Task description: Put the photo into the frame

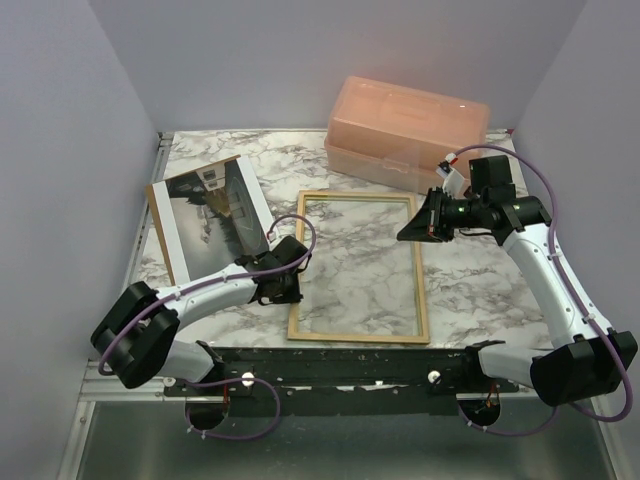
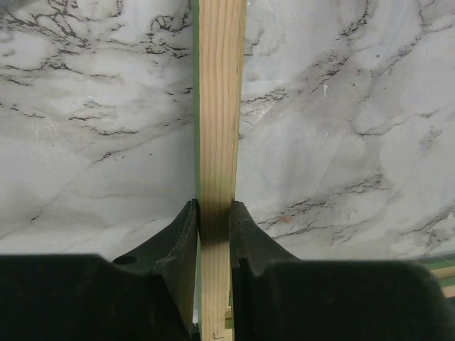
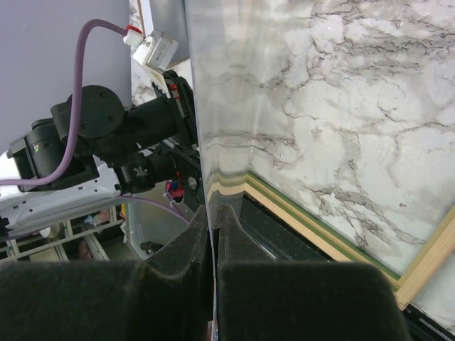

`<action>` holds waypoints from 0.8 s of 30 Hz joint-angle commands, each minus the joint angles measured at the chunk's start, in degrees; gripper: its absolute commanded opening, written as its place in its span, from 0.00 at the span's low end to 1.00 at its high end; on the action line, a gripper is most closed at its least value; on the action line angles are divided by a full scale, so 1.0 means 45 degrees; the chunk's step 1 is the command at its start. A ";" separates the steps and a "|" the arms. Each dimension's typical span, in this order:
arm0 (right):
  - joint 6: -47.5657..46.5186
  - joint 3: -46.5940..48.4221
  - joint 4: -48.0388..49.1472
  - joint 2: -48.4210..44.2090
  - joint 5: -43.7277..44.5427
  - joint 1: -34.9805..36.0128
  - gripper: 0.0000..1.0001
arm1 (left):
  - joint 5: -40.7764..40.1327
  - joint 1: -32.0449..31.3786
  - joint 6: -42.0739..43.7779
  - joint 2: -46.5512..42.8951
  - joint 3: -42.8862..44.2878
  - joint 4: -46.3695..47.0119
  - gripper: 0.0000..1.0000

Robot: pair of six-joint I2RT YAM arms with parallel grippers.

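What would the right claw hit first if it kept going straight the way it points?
Probably the left gripper, clamped on the frame's left rail: the right gripper, pinching a clear pane, points across the frame at it. Depth is unclear, so it might pass above.

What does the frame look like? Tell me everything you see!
The frame is a thin rectangle of pale wood. It lies flat on the marble table between the arms, back side up, and a green front edge peeks out underneath. Marble shows through its middle. The left gripper is closed on its left rail. The right gripper pinches a thin clear pane by its far right corner.
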 commanded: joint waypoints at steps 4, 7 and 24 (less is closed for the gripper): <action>-0.0105 0.0213 -0.0003 -0.0155 -0.0326 -0.0083 0.00 | -0.0652 0.0073 0.0169 -0.1136 0.0635 -0.0445 0.00; 0.0013 0.0116 0.0227 -0.0189 -0.0607 -0.0083 0.00 | -0.1058 0.0073 0.0347 -0.1579 0.0663 -0.1107 0.00; 0.0627 -0.0793 0.1618 -0.0521 -0.1734 -0.0085 0.01 | -0.0576 0.0090 0.0364 -0.3260 -0.1782 -0.0376 0.00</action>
